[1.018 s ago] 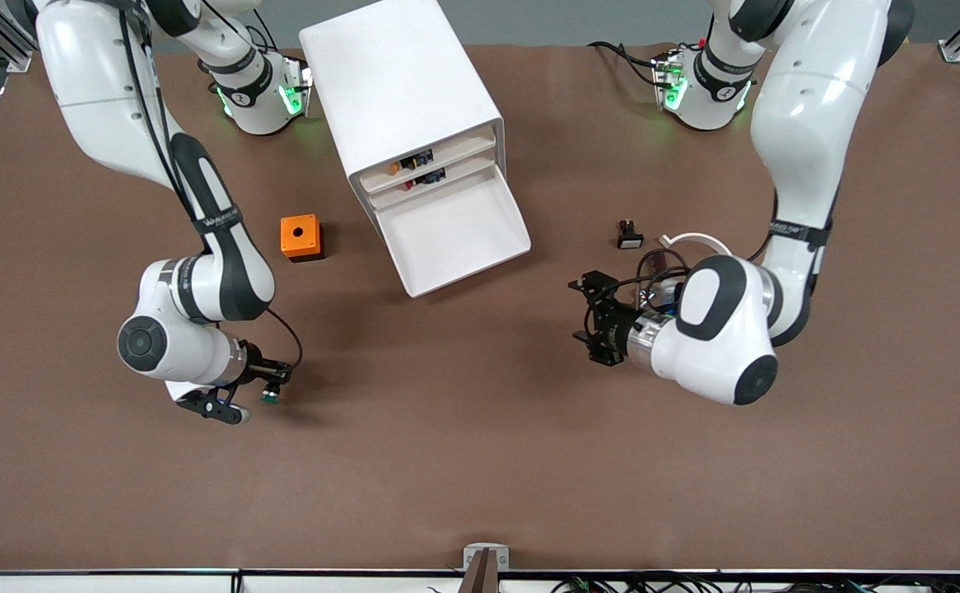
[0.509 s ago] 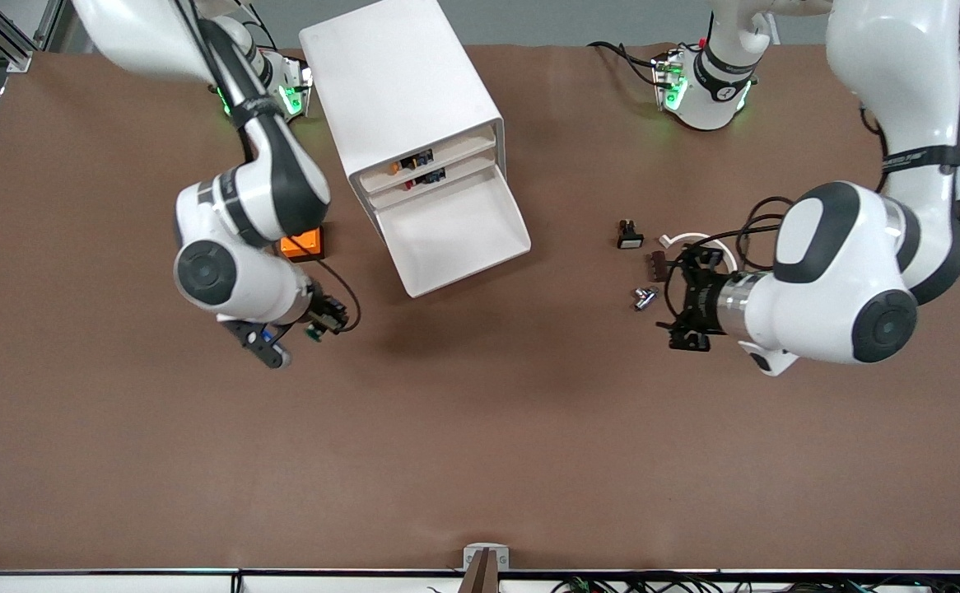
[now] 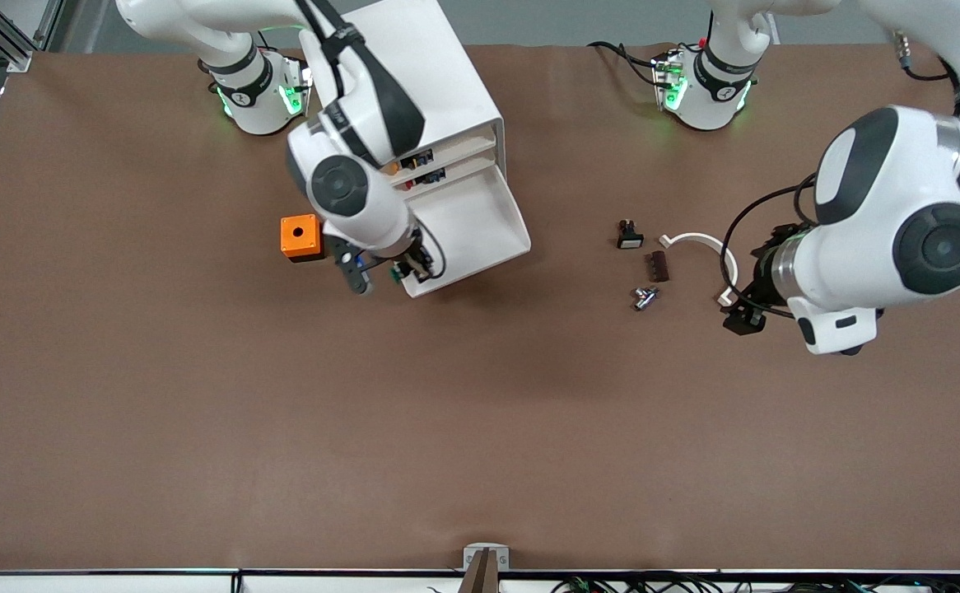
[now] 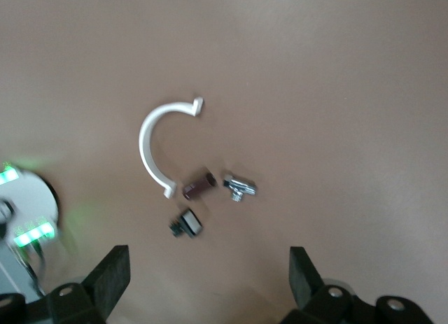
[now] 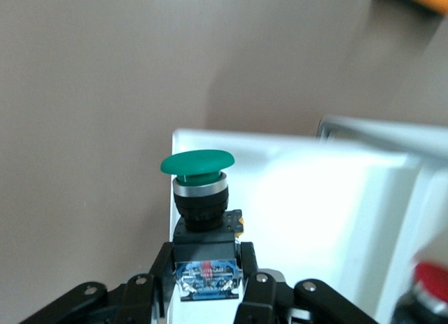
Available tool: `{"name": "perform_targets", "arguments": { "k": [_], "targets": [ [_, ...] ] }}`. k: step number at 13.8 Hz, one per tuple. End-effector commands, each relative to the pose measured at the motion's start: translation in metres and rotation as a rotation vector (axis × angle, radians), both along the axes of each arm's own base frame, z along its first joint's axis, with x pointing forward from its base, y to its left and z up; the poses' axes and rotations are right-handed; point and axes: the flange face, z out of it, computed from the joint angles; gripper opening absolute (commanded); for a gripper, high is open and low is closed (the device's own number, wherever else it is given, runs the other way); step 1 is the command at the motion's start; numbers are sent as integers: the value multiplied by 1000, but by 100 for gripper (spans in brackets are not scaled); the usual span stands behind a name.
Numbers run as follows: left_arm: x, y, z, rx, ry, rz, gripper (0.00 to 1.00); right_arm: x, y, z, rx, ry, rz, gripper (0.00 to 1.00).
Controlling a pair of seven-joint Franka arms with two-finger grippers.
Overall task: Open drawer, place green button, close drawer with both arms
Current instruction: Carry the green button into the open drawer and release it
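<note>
My right gripper is clamped on the button, pinching its black body between both fingers with the round green cap pointing away from my wrist. I hold it in the air just over the front corner of the drawer, at the rim on the side toward my right arm's end of the table. The drawer is pulled well out of the white cabinet, its white floor bare in the front view, and two trays above it stand slightly ajar with small dark and orange parts showing. On the table beside the cabinet, toward my right arm's end, sits an orange box with a hole in its top.

Toward my left arm's end lie a black-and-white switch, a small brown block, a little metal fitting and a curved white clip, close together.

My left gripper hangs high above the table, fingers spread wide apart, empty.
</note>
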Motion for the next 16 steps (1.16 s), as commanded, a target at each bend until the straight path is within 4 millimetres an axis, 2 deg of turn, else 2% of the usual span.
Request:
{"name": "perform_targets", "arguments": {
  "k": [1, 2, 4, 5, 6, 8, 10, 11, 12, 14, 16],
  "targets": [
    [-12, 10, 24, 24, -23, -137, 100, -29, 19, -12, 12, -23, -71, 2],
    [-13, 13, 30, 29, -33, -185, 100, -37, 24, -18, 9, -27, -80, 3],
    [-12, 21, 32, 15, -26, -306, 100, -50, 34, -25, 6, -43, -103, 13],
    [-15, 24, 44, -3, -37, -388, 100, -50, 38, -29, 10, -58, -116, 27],
    [-15, 29, 47, -21, -32, -461, 100, -50, 39, -34, 5, -66, -123, 38],
    [-18, 30, 53, -36, -37, -518, 100, -49, 39, -38, -20, -83, -102, 73],
    [-22, 23, 61, -43, -54, -535, 100, -42, 35, -35, -26, -94, -104, 95],
    [-23, 18, 62, -47, -60, -545, 100, -36, 31, -31, -27, -103, -108, 100],
    [-22, 11, 60, -52, -71, -560, 100, -16, 17, -22, -34, -134, -119, 100],
    [-19, -4, 51, -67, -94, -588, 100, 30, -14, 15, -47, -180, -91, 100],
    [-11, -28, 28, -91, -94, -627, 100, 66, -50, 45, -52, -171, 17, 100]
  ]
}}
